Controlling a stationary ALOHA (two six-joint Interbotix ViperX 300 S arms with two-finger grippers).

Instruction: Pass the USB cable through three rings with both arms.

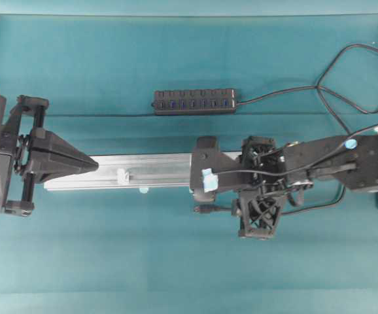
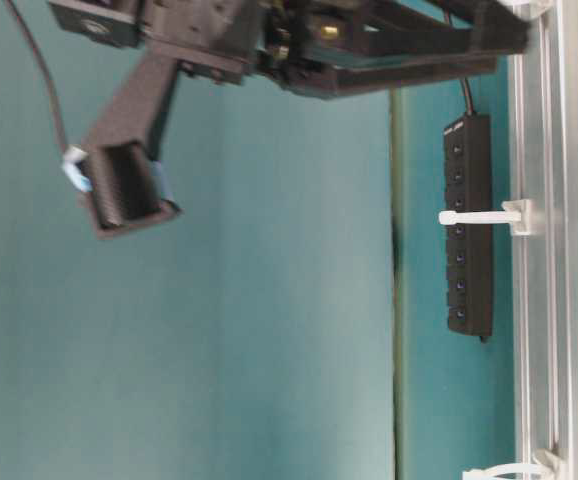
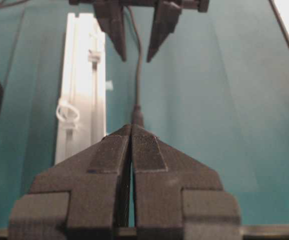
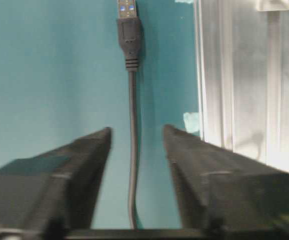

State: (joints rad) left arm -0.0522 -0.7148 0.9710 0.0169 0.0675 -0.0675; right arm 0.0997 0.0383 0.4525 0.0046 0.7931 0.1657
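Your right claw (image 4: 137, 132) is part way open. Its two sides stand on either side of the USB cable (image 4: 132, 165) and are not squeezing it. The cable lies flat on the green counter (image 4: 44, 65), just beside the silver rail (image 4: 244, 75). Its plug (image 4: 127, 32) points away from the right claw, toward your left claw. It has not gone through any ring yet.

Your left claw (image 3: 131, 127) is shut tight with nothing in it. It hangs over the far end of the rail, well apart from the plug.

It looks like the job now is to get a good hold on the cord. Pinch it close behind the plug, so only a short, stiff bit sticks out. If you grab too far back, the plug will likely droop and miss the hole.

Then lift it and line the plug up with the nearest white ring (image 3: 67, 112). Open your left claw first, so it is ready to catch the plug on the other side.
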